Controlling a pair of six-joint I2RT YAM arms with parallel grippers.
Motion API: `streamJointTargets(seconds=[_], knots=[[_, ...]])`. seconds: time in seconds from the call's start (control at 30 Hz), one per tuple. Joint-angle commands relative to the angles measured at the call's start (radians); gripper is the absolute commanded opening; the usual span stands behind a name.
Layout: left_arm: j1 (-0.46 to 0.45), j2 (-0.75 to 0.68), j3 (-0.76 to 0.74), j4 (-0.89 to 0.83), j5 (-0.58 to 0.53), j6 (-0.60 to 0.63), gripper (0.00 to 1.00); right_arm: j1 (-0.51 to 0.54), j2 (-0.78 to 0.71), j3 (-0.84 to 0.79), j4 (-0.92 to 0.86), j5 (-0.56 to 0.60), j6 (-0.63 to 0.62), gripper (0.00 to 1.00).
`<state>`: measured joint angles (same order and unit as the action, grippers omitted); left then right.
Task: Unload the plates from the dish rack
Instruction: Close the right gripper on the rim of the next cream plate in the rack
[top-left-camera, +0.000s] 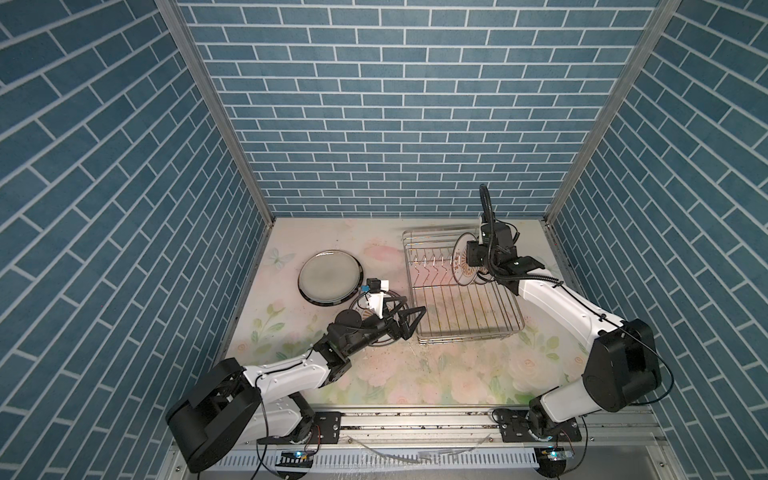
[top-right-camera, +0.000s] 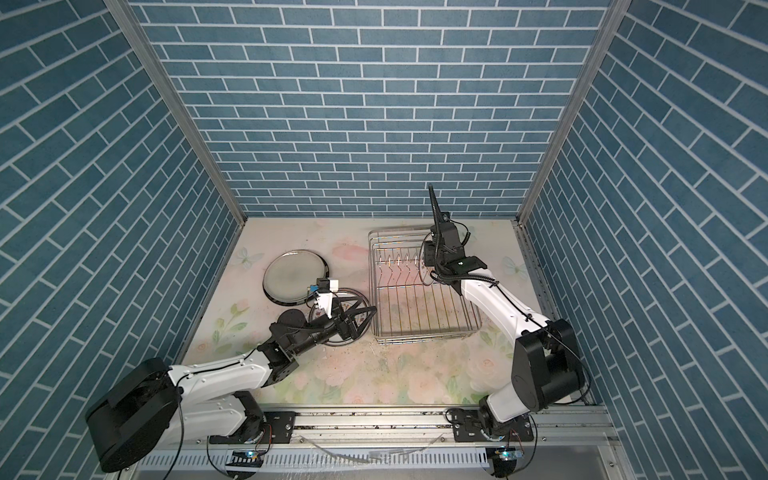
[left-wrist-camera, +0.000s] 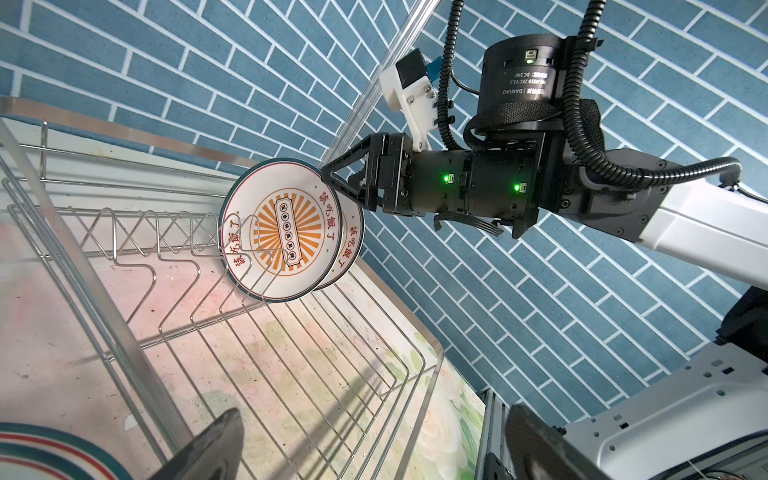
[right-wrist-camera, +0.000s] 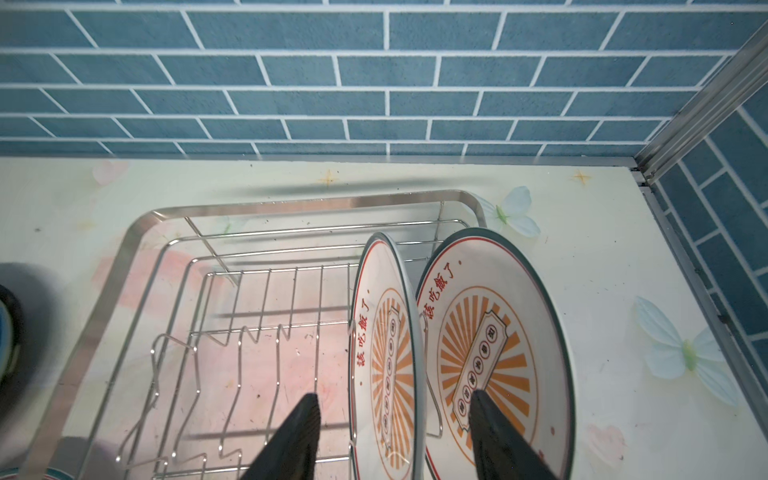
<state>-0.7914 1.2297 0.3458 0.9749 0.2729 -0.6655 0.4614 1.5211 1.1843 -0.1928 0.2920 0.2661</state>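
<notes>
Your right pincer (right-wrist-camera: 394, 397) stands apart, astride the nearer sunburst plate (right-wrist-camera: 388, 332): one finger off its outer face w/ a gap showing, the other btwn it and the rear sunburst plate (right-wrist-camera: 494, 324); both plates stand on edge in the prongs at the far right end of the dish rack (right-wrist-camera: 291, 203).

Risks, as I judge them: the inner finger shoves the rear plate over b/c the slot is tight; a rim-only grip lets glazed ceramic slip or swing; a skewed lift snags a prong and drags the rack.

Your left pincer (top-left-camera: 415, 323) gapes wide, empty, just beside the rack's left side.

The right wrist view shows the finger gaps; both top views hide those behind the arm, but they show the grey plate (top-left-camera: 330, 276) flat on the worktop (top-left-camera: 415, 374), left of the rack and apart from it.
</notes>
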Motion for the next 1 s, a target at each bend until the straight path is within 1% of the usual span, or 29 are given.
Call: streamJointTargets(seconds=[0.0,0.1,0.17,0.3,0.43,0.5,0.57,0.6,0.67,0.73,0.8,0.87,0.93,0.97], knots=[[-0.006,0.037,0.028,0.077,0.020,-0.006,1.00,-0.004,0.023,0.044,-0.023,0.053,0.009,0.57],[-0.006,0.071,0.047,0.089,0.023,-0.011,1.00,-0.004,0.046,0.052,-0.022,0.057,0.002,0.56],[-0.006,0.086,0.069,0.060,0.028,-0.013,1.00,-0.005,0.058,0.062,-0.029,0.046,-0.001,0.56],[-0.006,0.100,0.095,0.008,-0.021,-0.012,1.00,-0.008,0.069,0.064,-0.028,0.034,0.001,0.47],[-0.006,0.115,0.091,0.033,-0.017,-0.017,1.00,-0.009,0.075,0.054,-0.006,0.072,0.001,0.47],[-0.006,0.122,0.091,0.038,-0.019,-0.028,1.00,-0.010,0.079,0.048,0.012,0.081,0.002,0.42],[-0.006,0.125,0.097,0.022,-0.026,-0.030,1.00,-0.009,0.090,0.055,0.018,0.072,0.002,0.41],[-0.006,0.126,0.097,0.021,-0.026,-0.031,1.00,-0.009,0.100,0.065,0.009,0.056,0.002,0.41],[-0.006,0.128,0.100,0.019,-0.030,-0.033,1.00,-0.010,0.123,0.097,-0.031,0.059,0.007,0.39],[-0.006,0.122,0.120,-0.038,-0.041,-0.037,1.00,-0.009,0.132,0.104,-0.042,0.065,0.012,0.35],[-0.006,0.119,0.135,-0.075,-0.038,-0.033,1.00,-0.010,0.129,0.094,-0.027,0.071,0.012,0.34],[-0.006,0.123,0.135,-0.068,-0.035,-0.033,1.00,-0.010,0.135,0.098,-0.032,0.075,0.010,0.34],[-0.008,0.129,0.136,-0.059,-0.040,-0.035,1.00,-0.011,0.143,0.105,-0.036,0.081,0.008,0.26],[-0.007,0.133,0.138,-0.059,-0.039,-0.036,1.00,-0.011,0.147,0.107,-0.039,0.084,0.008,0.26]])
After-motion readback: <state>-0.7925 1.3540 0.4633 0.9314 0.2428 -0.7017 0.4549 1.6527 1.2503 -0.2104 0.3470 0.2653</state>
